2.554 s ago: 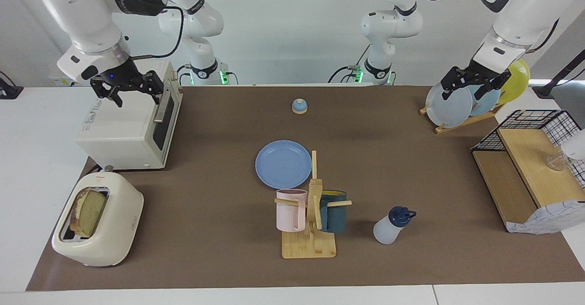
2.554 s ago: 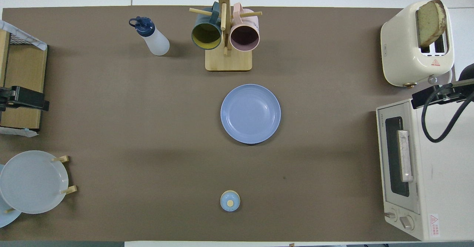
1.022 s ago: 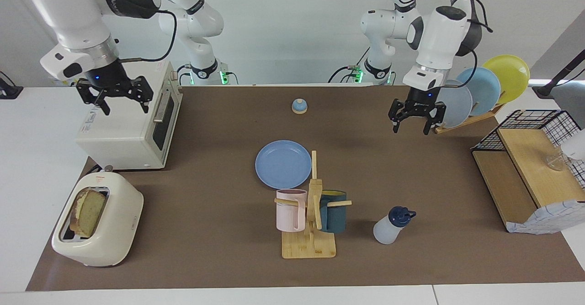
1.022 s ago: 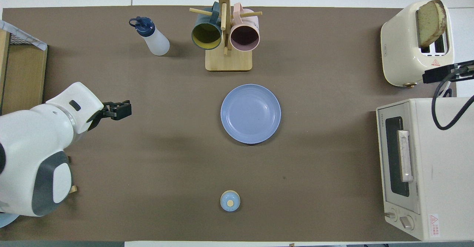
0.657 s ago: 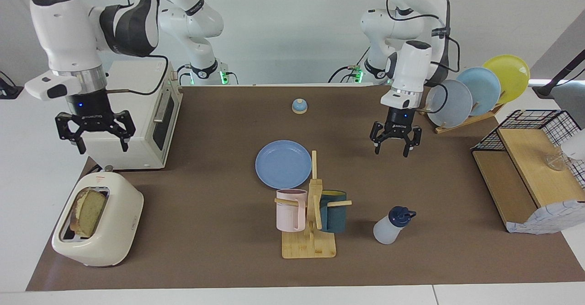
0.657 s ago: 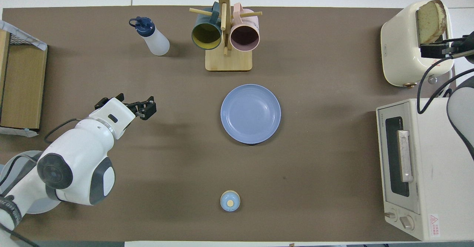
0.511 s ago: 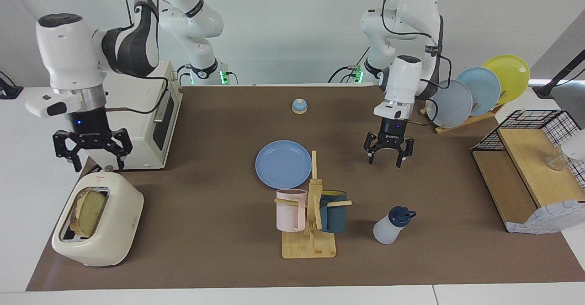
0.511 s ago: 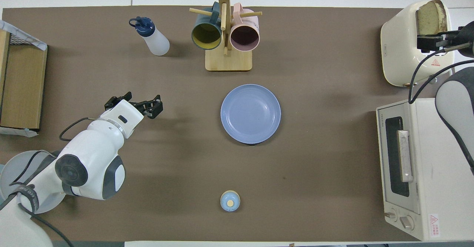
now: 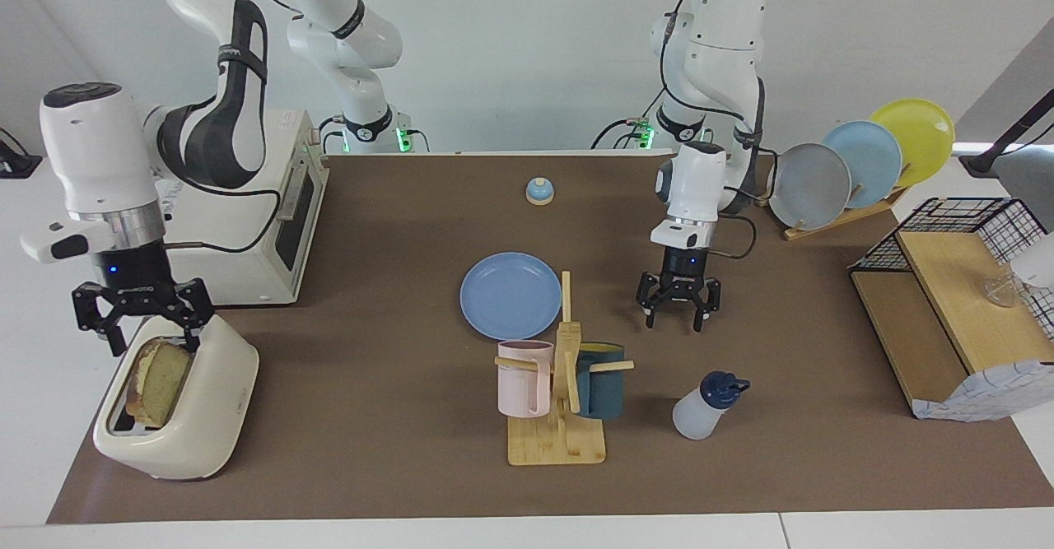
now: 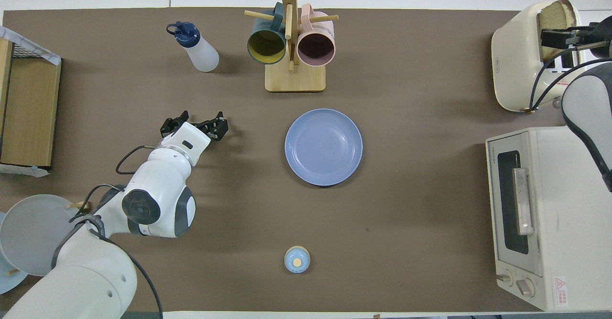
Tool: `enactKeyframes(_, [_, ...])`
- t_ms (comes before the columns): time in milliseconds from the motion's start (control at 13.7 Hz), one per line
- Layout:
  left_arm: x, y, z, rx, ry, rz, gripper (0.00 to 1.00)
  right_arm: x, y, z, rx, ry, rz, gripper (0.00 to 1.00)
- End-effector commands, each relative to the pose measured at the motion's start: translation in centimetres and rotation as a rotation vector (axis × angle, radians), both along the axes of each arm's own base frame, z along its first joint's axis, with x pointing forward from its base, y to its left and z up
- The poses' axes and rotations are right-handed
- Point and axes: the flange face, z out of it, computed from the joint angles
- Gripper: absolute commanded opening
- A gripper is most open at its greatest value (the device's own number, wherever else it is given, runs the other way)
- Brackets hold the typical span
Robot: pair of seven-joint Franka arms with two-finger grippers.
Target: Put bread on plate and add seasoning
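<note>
The bread (image 9: pixel 160 380) stands in the slot of a cream toaster (image 9: pixel 216 401) at the right arm's end of the table; it also shows in the overhead view (image 10: pixel 554 13). My right gripper (image 9: pixel 142 320) is open just above the bread's top edge and shows over it from overhead (image 10: pixel 554 38). The blue plate (image 9: pixel 510 295) lies bare mid-table. The seasoning bottle (image 9: pixel 704 407) stands upright beside the mug tree, toward the left arm's end. My left gripper (image 9: pixel 677 312) is open and empty, low over the mat beside the plate.
A wooden mug tree (image 9: pixel 560 417) with a pink and a dark blue mug stands just farther from the robots than the plate. A toaster oven (image 9: pixel 230 228) sits nearer the robots than the toaster. A bell (image 9: pixel 539 191), plate rack (image 9: pixel 856 170) and wire shelf (image 9: pixel 963 302) are also here.
My right gripper has come from above the toaster oven down over the toaster and bread. My left gripper has swung from the plate rack down over the mat beside the plate.
</note>
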Motion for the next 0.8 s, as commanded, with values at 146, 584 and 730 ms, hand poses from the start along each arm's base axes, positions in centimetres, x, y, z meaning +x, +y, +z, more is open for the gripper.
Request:
enactKeyframes(146, [2.7, -1.6, 0.6, 0.008, -0.093, 0.092, 1.0, 0.4, 0.3, -0.2, 0.006, -0.017, 0.024, 0.46])
enactKeyframes(584, [8.4, -0.9, 2.4, 0.027, -0.197, 0.114, 1.0, 0.3, -0.6, 4.4, 0.051, 0.211, 0.09, 0.0])
enactKeyframes(730, [8.6, -1.0, 2.2, 0.03, -0.196, 0.112, 1.0, -0.6, 1.1, 7.5, 0.072, 0.322, 0.092, 0.0])
